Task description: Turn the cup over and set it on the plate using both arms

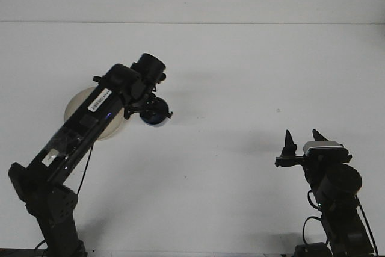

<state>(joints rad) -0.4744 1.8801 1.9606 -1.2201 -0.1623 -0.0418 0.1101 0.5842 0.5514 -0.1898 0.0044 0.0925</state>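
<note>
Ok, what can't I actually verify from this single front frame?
- Left gripper: its wrist blocks the jaws, so the grip on the dark blue cup is unconfirmed.
- Cup: too small and dark to tell whether it is upright or inverted.
- Plate: middle covered by the left arm.
- Right arm base: cut off by the bottom edge.

Single front cam, high, facing fwd
</note>
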